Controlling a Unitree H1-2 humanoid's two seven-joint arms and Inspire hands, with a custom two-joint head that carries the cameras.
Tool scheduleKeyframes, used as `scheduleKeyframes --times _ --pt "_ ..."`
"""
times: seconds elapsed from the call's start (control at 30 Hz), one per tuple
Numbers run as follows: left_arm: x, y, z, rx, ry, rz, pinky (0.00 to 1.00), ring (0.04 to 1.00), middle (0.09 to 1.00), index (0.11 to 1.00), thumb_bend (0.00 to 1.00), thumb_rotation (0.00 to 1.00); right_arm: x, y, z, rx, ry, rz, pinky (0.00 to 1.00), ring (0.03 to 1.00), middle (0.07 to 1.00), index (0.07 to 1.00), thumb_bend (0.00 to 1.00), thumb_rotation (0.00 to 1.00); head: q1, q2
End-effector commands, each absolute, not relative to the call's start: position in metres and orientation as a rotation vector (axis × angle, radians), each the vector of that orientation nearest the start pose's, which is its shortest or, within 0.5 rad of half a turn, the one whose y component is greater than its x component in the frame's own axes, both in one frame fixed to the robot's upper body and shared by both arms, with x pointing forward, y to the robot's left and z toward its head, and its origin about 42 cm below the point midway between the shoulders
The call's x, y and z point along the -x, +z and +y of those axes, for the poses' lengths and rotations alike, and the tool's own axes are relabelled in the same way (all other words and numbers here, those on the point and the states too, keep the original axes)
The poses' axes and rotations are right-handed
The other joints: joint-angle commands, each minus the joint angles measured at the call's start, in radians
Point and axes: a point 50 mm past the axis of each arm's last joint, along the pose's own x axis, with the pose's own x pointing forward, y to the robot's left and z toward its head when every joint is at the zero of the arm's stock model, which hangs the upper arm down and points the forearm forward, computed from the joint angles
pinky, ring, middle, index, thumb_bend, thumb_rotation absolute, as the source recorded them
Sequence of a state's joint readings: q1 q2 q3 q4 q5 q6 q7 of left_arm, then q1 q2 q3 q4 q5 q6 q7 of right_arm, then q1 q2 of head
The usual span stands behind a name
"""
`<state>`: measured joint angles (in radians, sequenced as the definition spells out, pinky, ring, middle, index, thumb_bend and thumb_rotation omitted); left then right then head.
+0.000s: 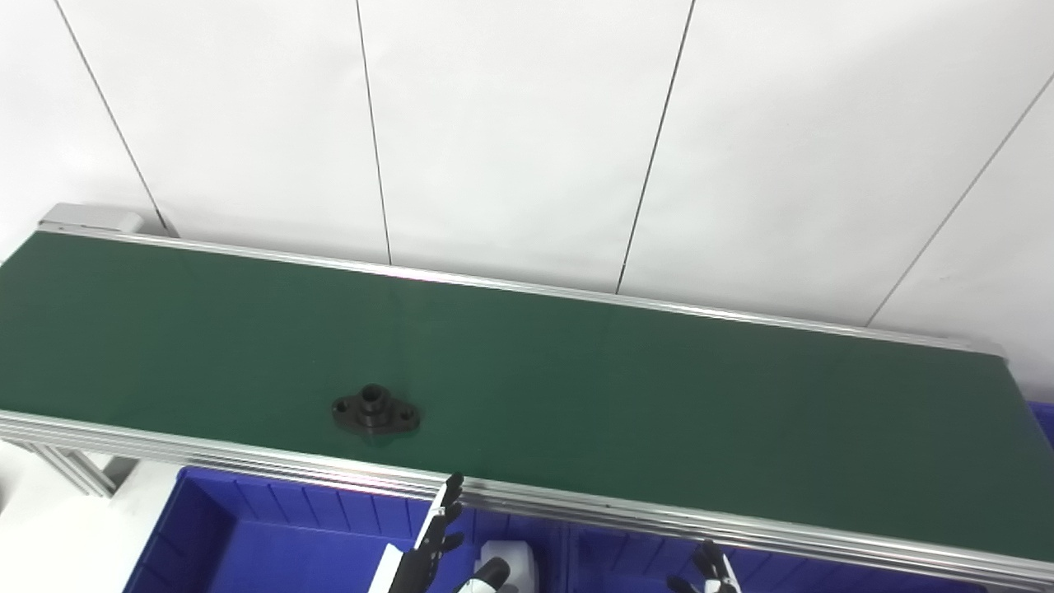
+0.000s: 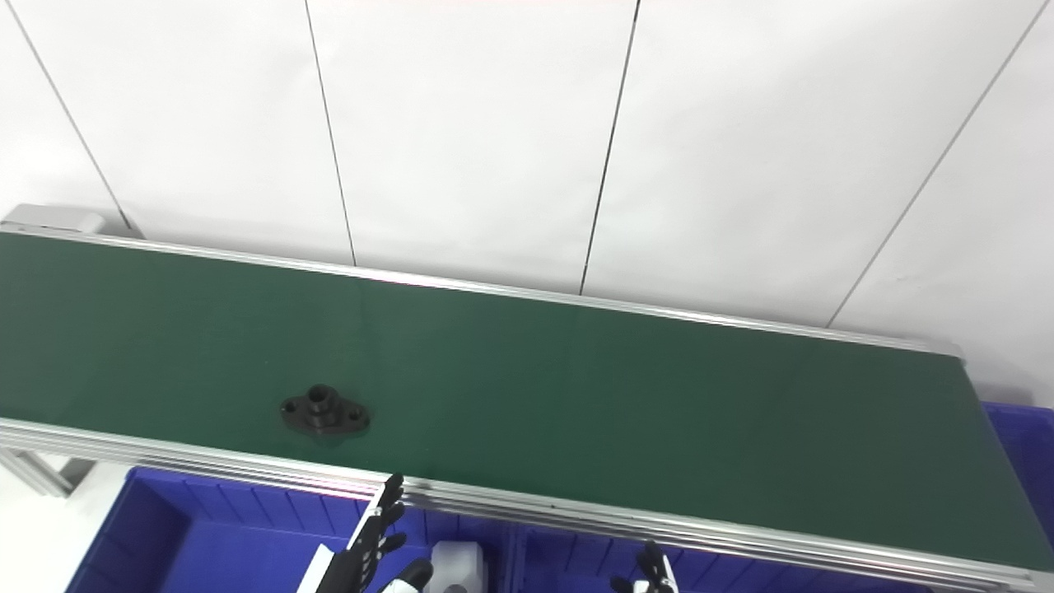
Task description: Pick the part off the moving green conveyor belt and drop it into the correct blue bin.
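A black flanged part (image 1: pixel 375 410) with a raised centre tube lies on the green conveyor belt (image 1: pixel 626 387), near its front rail, left of the middle. My left hand (image 1: pixel 431 543) is at the bottom edge, below the rail and a little right of the part, fingers spread and pointing up, holding nothing. Only the fingertips of my right hand (image 1: pixel 710 570) show at the bottom edge, apart and empty. A blue bin (image 1: pixel 247 527) lies under the rail at lower left. The part also shows in the right eye view (image 2: pixel 324 413).
A second blue bin (image 1: pixel 626 560) sits under the rail to the right of the first. Another blue bin edge (image 1: pixel 1044 420) shows at the belt's right end. A white object (image 1: pixel 510 564) lies at the right end of the first bin. White wall panels stand behind the belt.
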<state>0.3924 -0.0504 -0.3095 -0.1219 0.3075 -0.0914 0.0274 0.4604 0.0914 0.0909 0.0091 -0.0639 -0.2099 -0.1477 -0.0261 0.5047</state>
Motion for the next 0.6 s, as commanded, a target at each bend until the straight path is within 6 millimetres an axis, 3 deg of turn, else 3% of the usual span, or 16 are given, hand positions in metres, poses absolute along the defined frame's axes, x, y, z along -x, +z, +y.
scheduleKeyframes --times 0.0,0.13,0.3,0.37,0.5,0.57 --pt "-0.149 0.069 0.117 -0.152 -0.199 0.066 0.87 0.972 1.0 1.0 0.61 0.79 -0.12 0.029 -0.186 -0.031 -0.182 0.166 0.74 0.788 0.926 0.96 0.48 0.94 0.008 0.002" --pt "-0.149 0.072 0.113 -0.147 -0.194 0.069 0.86 0.964 1.0 1.0 0.62 0.78 -0.12 0.031 -0.188 -0.02 -0.176 0.162 0.73 0.788 0.925 0.961 0.47 0.9 0.012 0.01" --pt "-0.15 0.075 0.115 -0.149 -0.195 0.064 0.86 0.955 1.0 1.0 0.62 0.78 -0.125 0.048 -0.19 -0.009 -0.185 0.112 0.76 0.816 0.937 0.996 0.56 0.7 -0.022 0.034" --pt "-0.151 0.075 0.118 -0.152 -0.198 0.065 0.87 0.96 1.0 1.0 0.62 0.79 -0.131 0.062 -0.193 0.055 -0.192 0.028 0.69 0.793 0.909 0.984 0.63 0.58 -0.036 0.038" --pt "-0.154 0.077 0.124 -0.152 -0.199 0.062 0.88 0.964 1.0 1.0 0.61 0.79 -0.146 0.083 -0.197 0.221 -0.164 -0.111 0.67 0.792 0.899 0.984 0.69 0.54 -0.086 0.052" --pt "-0.156 0.077 0.126 -0.152 -0.205 0.061 0.89 0.971 1.0 1.0 0.59 0.8 -0.158 0.096 -0.201 0.343 -0.154 -0.173 0.67 0.798 0.903 0.982 0.81 0.52 -0.102 0.057"
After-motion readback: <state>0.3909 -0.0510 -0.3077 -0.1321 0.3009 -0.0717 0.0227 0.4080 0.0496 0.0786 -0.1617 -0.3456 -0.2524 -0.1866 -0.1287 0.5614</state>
